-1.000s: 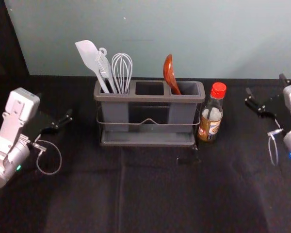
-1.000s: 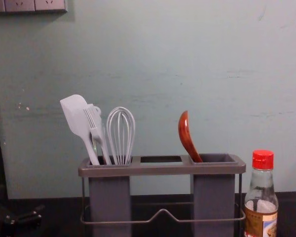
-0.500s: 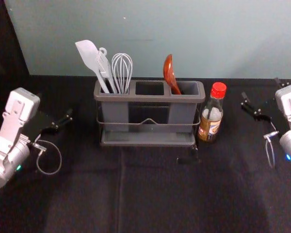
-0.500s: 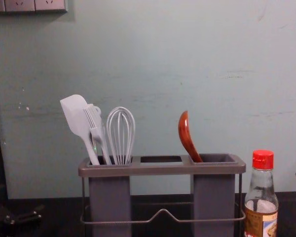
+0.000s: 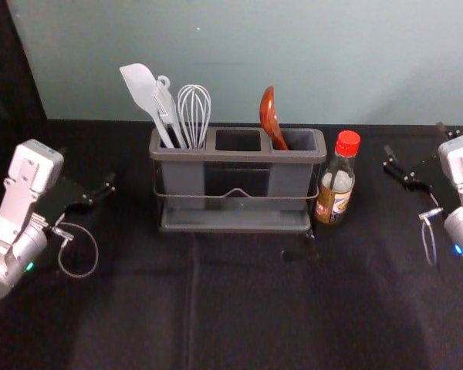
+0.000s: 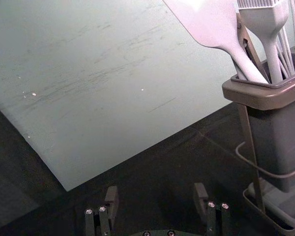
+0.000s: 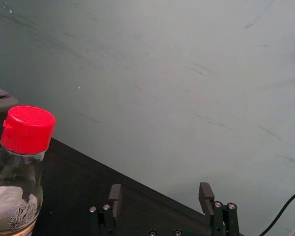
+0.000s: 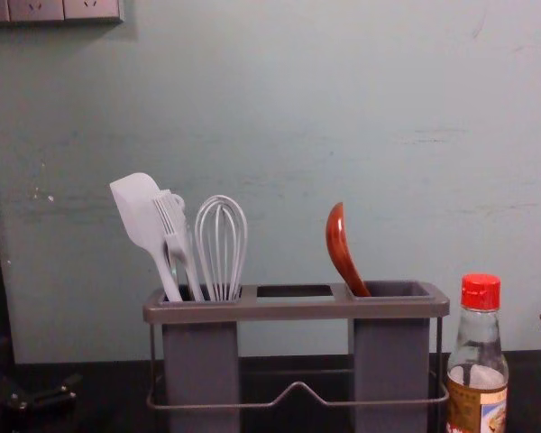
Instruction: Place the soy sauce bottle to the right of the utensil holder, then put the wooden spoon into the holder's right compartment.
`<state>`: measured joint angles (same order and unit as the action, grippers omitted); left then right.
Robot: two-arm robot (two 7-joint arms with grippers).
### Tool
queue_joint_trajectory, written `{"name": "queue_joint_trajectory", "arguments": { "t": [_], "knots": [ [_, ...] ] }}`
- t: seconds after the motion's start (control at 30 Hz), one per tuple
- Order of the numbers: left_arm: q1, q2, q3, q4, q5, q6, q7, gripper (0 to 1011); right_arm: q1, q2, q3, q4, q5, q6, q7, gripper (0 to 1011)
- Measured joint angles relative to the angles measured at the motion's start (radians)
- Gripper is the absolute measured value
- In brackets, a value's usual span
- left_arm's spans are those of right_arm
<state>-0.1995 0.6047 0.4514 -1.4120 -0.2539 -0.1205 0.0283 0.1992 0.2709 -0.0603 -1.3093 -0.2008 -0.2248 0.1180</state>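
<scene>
The soy sauce bottle point(image 5: 336, 179) stands upright at the right end of the utensil holder point(image 5: 235, 156), very close to it. Its red cap shows large in the right wrist view point(image 7: 27, 129). In the holder's right compartment leans the wooden spoon point(image 5: 270, 118), its bowl up. My right gripper point(image 5: 418, 158), off to the bottle's right, is open and empty; in its wrist view the right gripper's point(image 7: 160, 204) fingers are wide apart. Left of the holder, my left gripper point(image 5: 100, 189) is parked; the left gripper point(image 6: 156, 204) also stands open with nothing between its fingers.
A white spatula point(image 5: 145, 94), a brush and a whisk point(image 5: 194, 116) stand in the holder's left compartment. Behind everything rises a pale wall point(image 8: 279, 108), with a socket panel point(image 8: 65, 9) at its upper left. Black cloth point(image 5: 239, 308) covers the table.
My right arm has shifted slightly inward, to the left, and then barely moved. The bottle, spoon, holder and left arm have stayed where they were.
</scene>
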Motion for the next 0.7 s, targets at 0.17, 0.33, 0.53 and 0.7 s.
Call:
{"name": "queue_joint_trajectory", "arguments": {
  "t": [0.17, 0.33, 0.53, 0.7],
  "knots": [
    [0.000, 0.000, 0.000, 0.000, 0.000, 0.000, 0.000, 1005, 0.000, 0.000, 0.000, 0.000, 0.000, 0.001, 0.001, 1004],
    [0.000, 0.000, 0.000, 0.000, 0.000, 0.000, 0.000, 1005, 0.000, 0.000, 0.001, -0.001, 0.001, 0.003, 0.002, 1004],
    [0.000, 0.000, 0.000, 0.000, 0.000, 0.000, 0.000, 1005, 0.000, 0.000, 0.001, -0.002, 0.001, 0.003, 0.002, 1004],
    [0.000, 0.000, 0.000, 0.000, 0.000, 0.000, 0.000, 1005, 0.000, 0.000, 0.001, -0.002, 0.001, 0.004, 0.002, 1004]
  ]
}}
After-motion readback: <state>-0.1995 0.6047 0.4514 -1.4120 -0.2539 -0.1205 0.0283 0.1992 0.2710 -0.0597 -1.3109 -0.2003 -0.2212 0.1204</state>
